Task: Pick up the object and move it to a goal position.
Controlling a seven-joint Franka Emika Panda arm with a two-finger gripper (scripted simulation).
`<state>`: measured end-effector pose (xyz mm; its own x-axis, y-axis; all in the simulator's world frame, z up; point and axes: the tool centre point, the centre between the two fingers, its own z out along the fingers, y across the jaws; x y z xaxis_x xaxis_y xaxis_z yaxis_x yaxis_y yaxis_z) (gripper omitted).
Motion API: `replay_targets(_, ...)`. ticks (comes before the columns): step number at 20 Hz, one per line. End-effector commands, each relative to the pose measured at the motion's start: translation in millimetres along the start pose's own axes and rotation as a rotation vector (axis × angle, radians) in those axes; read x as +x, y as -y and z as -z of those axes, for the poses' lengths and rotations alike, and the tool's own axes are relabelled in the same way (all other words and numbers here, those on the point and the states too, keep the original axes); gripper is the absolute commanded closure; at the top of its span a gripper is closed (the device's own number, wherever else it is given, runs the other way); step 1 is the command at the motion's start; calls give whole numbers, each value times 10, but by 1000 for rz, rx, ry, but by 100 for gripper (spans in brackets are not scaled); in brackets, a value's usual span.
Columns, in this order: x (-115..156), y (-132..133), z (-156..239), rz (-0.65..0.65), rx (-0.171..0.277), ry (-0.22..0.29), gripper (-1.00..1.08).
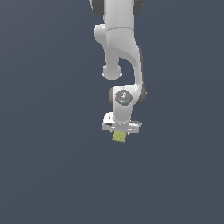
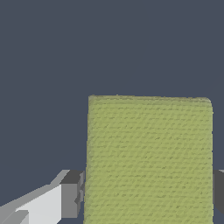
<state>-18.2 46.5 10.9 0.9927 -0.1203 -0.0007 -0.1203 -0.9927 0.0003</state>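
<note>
The object is a small yellow-green block [image 1: 119, 137] with a sponge-like texture. In the exterior view it sits just under the white gripper [image 1: 120, 132], near the middle of the picture. In the wrist view the block [image 2: 148, 159] fills the space between the two fingers. One dark finger pad [image 2: 72, 194] touches one side of the block and the other pad [image 2: 218, 192] meets the opposite side at the picture's edge. The gripper [image 2: 146, 194] is shut on the block. The fingertips are hidden in the exterior view.
The white arm [image 1: 120, 52] comes down from the top of the exterior view. The ground [image 1: 43, 153] around it is a plain dark blue-grey surface. No goal marker shows.
</note>
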Motion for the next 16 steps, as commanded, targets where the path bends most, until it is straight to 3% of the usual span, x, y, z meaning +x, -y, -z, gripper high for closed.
replay_targets(1,4,4,-12,1,0,-1,108)
replay_targets(9,-10,-3,60,1,0,0,108)
replay_targets(16,-51,-33,355,1,0,0,108)
